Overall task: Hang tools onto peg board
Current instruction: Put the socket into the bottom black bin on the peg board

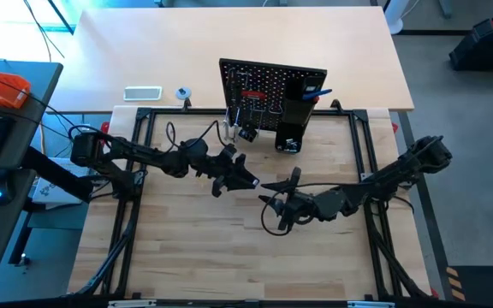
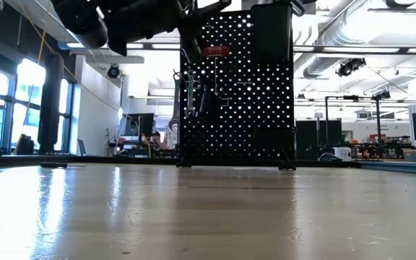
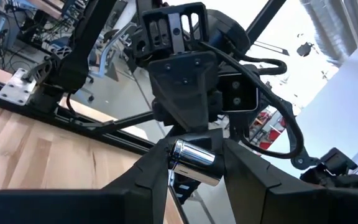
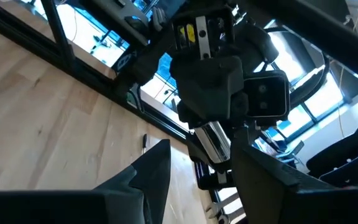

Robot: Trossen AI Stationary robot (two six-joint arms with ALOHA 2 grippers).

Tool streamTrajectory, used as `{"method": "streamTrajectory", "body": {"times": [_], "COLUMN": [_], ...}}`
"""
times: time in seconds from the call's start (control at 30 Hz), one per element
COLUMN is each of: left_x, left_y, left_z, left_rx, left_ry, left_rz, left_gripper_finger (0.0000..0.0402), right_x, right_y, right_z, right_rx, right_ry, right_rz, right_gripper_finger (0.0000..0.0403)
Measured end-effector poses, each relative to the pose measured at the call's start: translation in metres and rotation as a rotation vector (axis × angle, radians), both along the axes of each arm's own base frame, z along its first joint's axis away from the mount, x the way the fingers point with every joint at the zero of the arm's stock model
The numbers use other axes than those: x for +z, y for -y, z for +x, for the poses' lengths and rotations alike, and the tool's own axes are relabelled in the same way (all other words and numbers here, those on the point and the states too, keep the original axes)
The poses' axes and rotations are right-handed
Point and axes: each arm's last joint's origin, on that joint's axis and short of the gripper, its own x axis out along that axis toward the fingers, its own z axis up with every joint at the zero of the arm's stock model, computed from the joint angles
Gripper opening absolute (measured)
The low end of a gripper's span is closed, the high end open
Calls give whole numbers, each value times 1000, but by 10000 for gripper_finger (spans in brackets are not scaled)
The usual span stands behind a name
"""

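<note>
The peg board (image 1: 268,85) stands upright at the table's far middle, also seen as the peg board (image 2: 237,94) in the low view. A red-handled tool (image 1: 251,92), other small tools and a blue hex key (image 1: 317,92) by the tall box holder (image 1: 296,107) hang on it. Above mid-table my left gripper (image 1: 248,180) is shut on a black-and-silver bar (image 3: 192,163). My right gripper (image 4: 197,171) faces it from the right, open, its fingertips close by the bar's end (image 4: 215,142). My left gripper pinches the bar's chrome part (image 3: 185,157) between its two fingers, coming level from the table's left. The bar is lifted clear of the table and sticks out toward the right gripper. My right gripper stands just to the right of the bar's end; whether a finger touches it, I cannot tell.
Black frame rails (image 1: 135,171) border the work area on the left, right and far sides. A white flat device (image 1: 142,93) and a small roll (image 1: 183,92) lie left of the board. The wooden table top (image 1: 229,257) stretches toward the near edge.
</note>
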Motion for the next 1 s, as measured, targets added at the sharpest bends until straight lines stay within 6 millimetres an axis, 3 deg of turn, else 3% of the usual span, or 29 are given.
{"method": "streamTrajectory", "body": {"times": [1.0], "left_x": [-2], "left_y": [2], "left_z": [2], "left_rx": [44], "left_ry": [-18], "left_rz": [-35], "left_gripper_finger": [113], "right_x": [2], "right_y": [23], "right_z": [11], "right_rx": [81], "right_ry": [8], "right_rz": [-12], "right_gripper_finger": [156]}}
